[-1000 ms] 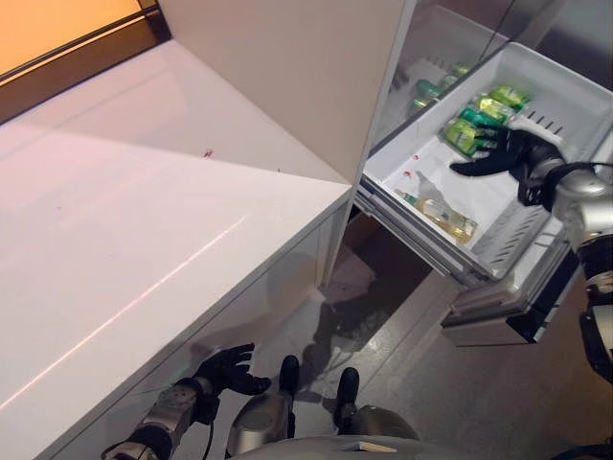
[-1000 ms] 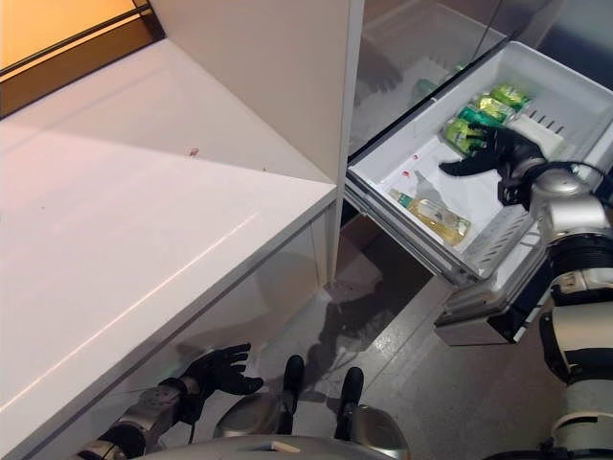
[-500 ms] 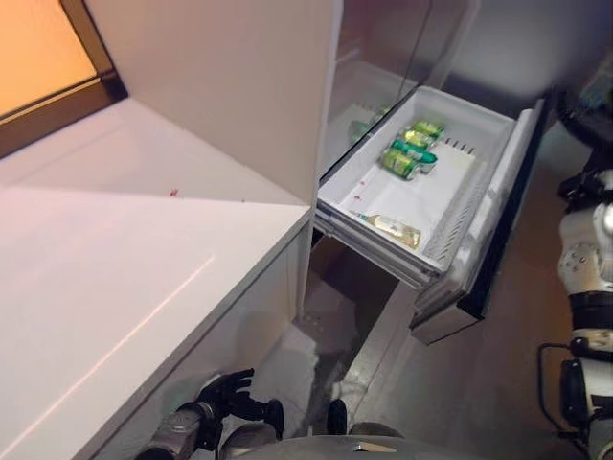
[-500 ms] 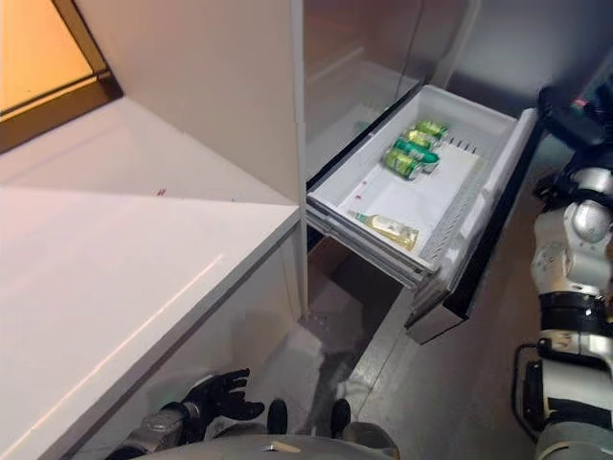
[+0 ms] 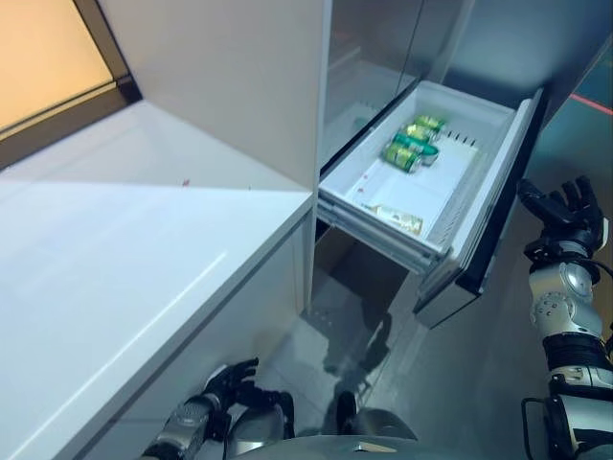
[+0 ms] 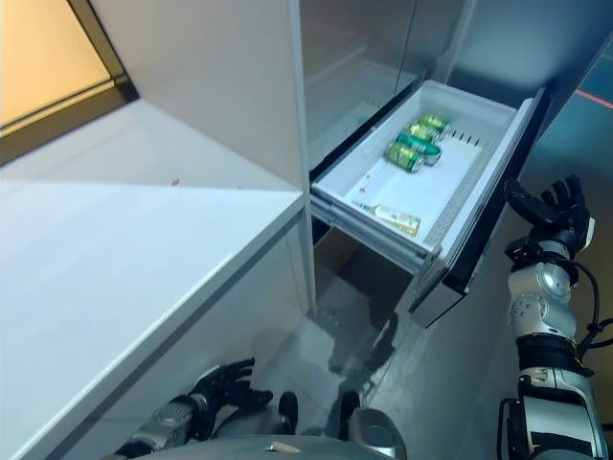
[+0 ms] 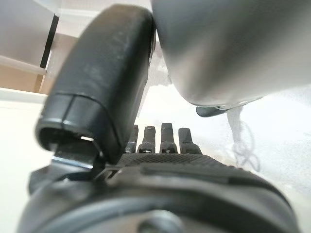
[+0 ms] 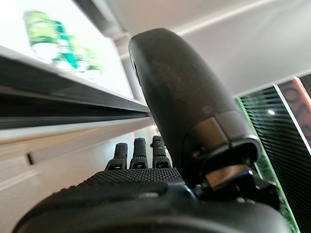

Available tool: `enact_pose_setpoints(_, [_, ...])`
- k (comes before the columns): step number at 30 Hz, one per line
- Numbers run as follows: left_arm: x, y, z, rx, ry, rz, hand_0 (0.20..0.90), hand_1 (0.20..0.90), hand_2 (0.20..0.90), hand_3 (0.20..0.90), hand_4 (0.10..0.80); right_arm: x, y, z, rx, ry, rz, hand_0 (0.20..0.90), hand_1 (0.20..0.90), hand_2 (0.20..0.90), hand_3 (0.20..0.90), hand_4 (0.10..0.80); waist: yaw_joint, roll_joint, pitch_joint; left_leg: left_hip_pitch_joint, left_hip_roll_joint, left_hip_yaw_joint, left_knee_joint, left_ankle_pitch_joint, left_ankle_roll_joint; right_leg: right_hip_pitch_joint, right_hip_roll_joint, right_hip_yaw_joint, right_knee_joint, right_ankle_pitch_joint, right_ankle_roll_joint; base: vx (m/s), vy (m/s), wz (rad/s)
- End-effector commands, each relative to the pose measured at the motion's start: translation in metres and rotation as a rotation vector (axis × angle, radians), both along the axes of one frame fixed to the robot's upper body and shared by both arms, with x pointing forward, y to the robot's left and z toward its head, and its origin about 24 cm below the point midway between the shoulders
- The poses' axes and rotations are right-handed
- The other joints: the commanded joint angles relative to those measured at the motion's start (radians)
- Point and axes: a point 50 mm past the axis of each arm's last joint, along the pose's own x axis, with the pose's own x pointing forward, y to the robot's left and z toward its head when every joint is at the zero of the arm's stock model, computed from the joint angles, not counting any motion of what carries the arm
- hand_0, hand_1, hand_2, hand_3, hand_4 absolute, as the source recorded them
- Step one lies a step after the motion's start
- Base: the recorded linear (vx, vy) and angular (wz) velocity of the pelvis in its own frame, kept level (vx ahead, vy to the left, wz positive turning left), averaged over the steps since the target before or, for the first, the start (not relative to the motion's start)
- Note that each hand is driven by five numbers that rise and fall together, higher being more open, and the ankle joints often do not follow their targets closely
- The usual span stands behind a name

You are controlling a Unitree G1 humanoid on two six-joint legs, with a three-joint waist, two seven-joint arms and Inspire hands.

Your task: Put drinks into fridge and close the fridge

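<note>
A worktop fills the left of the scene, and to its right the fridge stands with its drawer pulled out. In the drawer, a cluster of cans lies toward the back and a bottle lies alone nearer the front edge. The right hand is just beside the drawer's outer front, apart from it, and the left hand is low down below the worktop's edge.

Both arms are that silver-grey metal with rounded, chunky segments and dark joints between them. Right hand and left hand are matte black, and up close the palm has a knobbly textured grip with ridged black fingers.
</note>
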Motion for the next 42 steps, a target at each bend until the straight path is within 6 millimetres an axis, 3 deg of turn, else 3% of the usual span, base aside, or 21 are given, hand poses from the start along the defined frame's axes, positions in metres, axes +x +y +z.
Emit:
enact_pose_setpoints(1, [-0.005,0.007,0.001,0.044,-0.013,0.029,0.900,0.900,0.900,0.900,0.800,0.017,0.005,0.072,-0.061,-0.290,0.009,0.900,0.900,0.900,0.900,0.800,0.037,-0.018,0.025,-0.106,-0.039,-0.058,0.200,-0.166,0.045,-0.041,-0.022,0.010,0.135,-0.062,0.009,-0.201,-0.008,0.08])
enact_pose_setpoints(6, [0.015,0.009,0.011,0.037,-0.086,0.077,0.900,0.900,0.900,0.900,0.800,0.027,0.010,0.081,-0.054,-0.302,0.064,0.900,0.900,0.900,0.900,0.800,0.040,-0.003,0.076,-0.193,-0.045,-0.066,0.248,-0.157,0.050,-0.128,-0.023,0.003,0.200,-0.066,0.003,-0.135,0.020,0.05])
enact_pose_setpoints(15, [0.021,0.011,0.015,0.032,-0.113,0.100,0.900,0.900,0.900,0.900,0.800,0.041,0.033,0.082,-0.076,-0.290,0.309,0.900,0.900,0.900,0.900,0.800,0.039,-0.001,0.094,-0.239,-0.046,-0.064,0.287,-0.156,0.047,-0.178,-0.025,-0.002,0.254,-0.075,-0.002,-0.009,0.018,-0.03])
enact_pose_setpoints(23, [0.004,0.015,0.010,0.042,-0.088,0.070,0.900,0.900,0.900,0.900,0.800,0.039,0.105,0.085,-0.239,-0.366,0.897,0.900,0.900,0.900,0.900,0.800,0.041,-0.015,0.080,-0.208,-0.049,-0.067,0.278,-0.151,0.041,-0.154,-0.025,0.000,0.260,-0.078,0.002,0.091,0.009,-0.03])
enact_pose_setpoints(25, [-0.003,0.019,0.008,0.050,-0.078,0.064,0.900,0.900,0.900,0.900,0.800,0.036,0.122,0.085,-0.196,-0.397,1.061,0.900,0.900,0.900,0.900,0.800,0.045,-0.019,0.072,-0.193,-0.049,-0.069,0.262,-0.145,0.038,-0.139,-0.026,-0.001,0.248,-0.076,0.007,0.109,-0.004,0.00])
enact_pose_setpoints(28, [-0.010,0.022,0.006,0.058,-0.053,0.051,0.900,0.900,0.900,0.900,0.800,0.034,0.135,0.083,-0.162,-0.409,1.168,0.900,0.900,0.900,0.900,0.800,0.057,-0.022,0.053,-0.155,-0.053,-0.077,0.225,-0.137,0.033,-0.097,-0.028,-0.005,0.210,-0.070,0.016,0.163,0.005,0.00])
enact_pose_setpoints(35, [-0.031,0.028,0.000,0.083,0.005,0.006,0.900,0.900,0.900,0.900,0.800,0.031,0.143,0.081,-0.123,-0.438,1.198,0.900,0.900,0.900,0.900,0.800,0.069,-0.023,0.017,-0.094,-0.062,-0.076,0.176,-0.132,0.036,-0.035,-0.037,-0.006,0.150,-0.054,0.038,0.136,0.034,0.04])
enact_pose_setpoints(42, [-0.041,0.030,-0.003,0.090,0.040,0.000,0.900,0.900,0.900,0.900,0.800,0.028,0.139,0.067,-0.067,-0.426,1.178,0.900,0.900,0.900,0.900,0.800,0.063,-0.025,-0.021,-0.043,-0.065,-0.056,0.140,-0.138,0.043,0.011,-0.047,0.000,0.105,-0.040,0.059,0.103,0.044,0.05])
